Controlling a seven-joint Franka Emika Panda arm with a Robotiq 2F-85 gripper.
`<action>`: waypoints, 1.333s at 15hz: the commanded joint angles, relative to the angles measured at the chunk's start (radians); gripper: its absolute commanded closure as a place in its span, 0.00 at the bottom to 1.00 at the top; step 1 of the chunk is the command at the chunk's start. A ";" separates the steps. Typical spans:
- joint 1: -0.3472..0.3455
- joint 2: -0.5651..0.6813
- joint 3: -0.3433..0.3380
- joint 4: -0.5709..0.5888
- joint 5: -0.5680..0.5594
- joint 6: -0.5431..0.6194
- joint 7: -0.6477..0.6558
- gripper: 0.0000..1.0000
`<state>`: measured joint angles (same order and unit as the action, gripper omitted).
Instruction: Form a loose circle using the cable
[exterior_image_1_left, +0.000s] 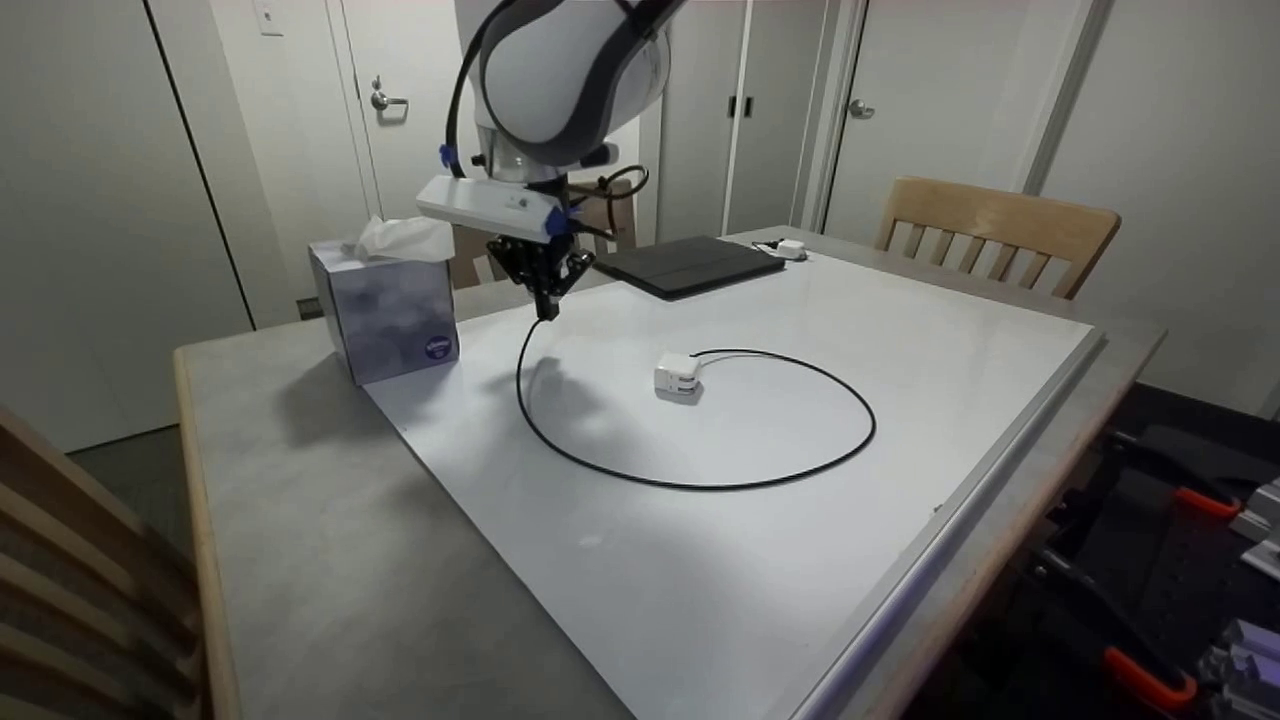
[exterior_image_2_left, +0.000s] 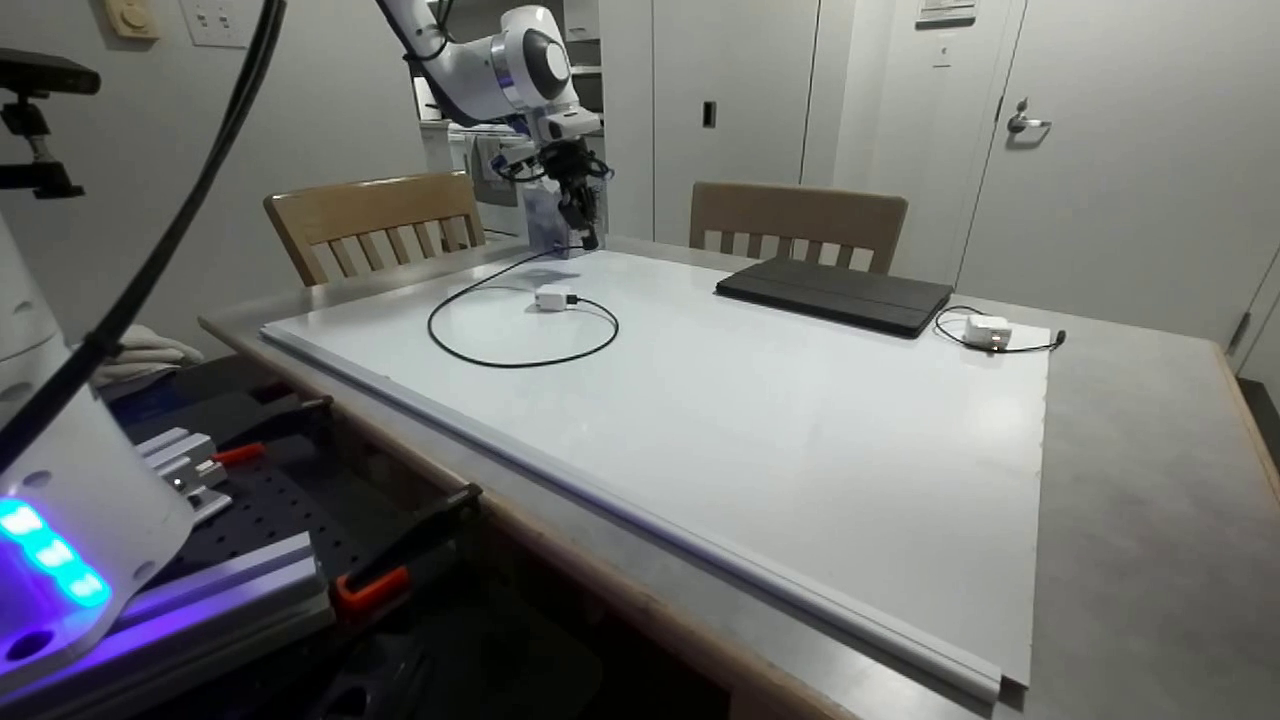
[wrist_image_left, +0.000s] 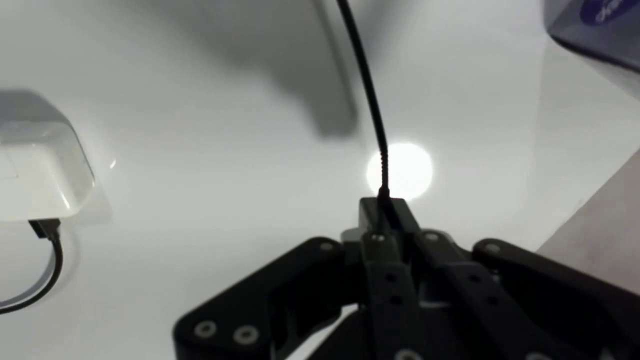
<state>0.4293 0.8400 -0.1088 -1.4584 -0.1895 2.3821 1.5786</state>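
Note:
The black cable (exterior_image_1_left: 700, 487) lies on the white board in a wide, nearly round loop, with a gap on the side toward the dark laptop; it shows in both exterior views (exterior_image_2_left: 515, 366). One end plugs into a white adapter block (wrist_image_left: 35, 175), which sits inside the curve (exterior_image_1_left: 678, 375). My gripper (wrist_image_left: 385, 200) is shut on the other end of the cable (wrist_image_left: 367, 80), whose tip is hidden between the fingers. In an exterior view the gripper (exterior_image_1_left: 546, 312) hangs just above the board, fingers pointing down, so that end of the cable is lifted off the surface.
A purple tissue box (exterior_image_1_left: 390, 310) stands close beside the gripper. A flat dark laptop (exterior_image_2_left: 835, 295) lies at the board's edge, near another white adapter (exterior_image_2_left: 988, 332) with a short black cord. A raised ledge (exterior_image_2_left: 700, 560) runs along one board edge. Wooden chairs (exterior_image_1_left: 1000, 220) surround the table.

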 joint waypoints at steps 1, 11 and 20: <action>0.003 0.002 -0.044 0.045 -0.022 -0.070 0.081 0.98; -0.091 -0.012 -0.096 0.051 -0.003 -0.095 0.361 0.98; -0.187 -0.002 -0.104 0.048 0.008 -0.073 0.526 0.94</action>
<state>0.2519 0.8387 -0.2263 -1.4142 -0.1695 2.3125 2.0980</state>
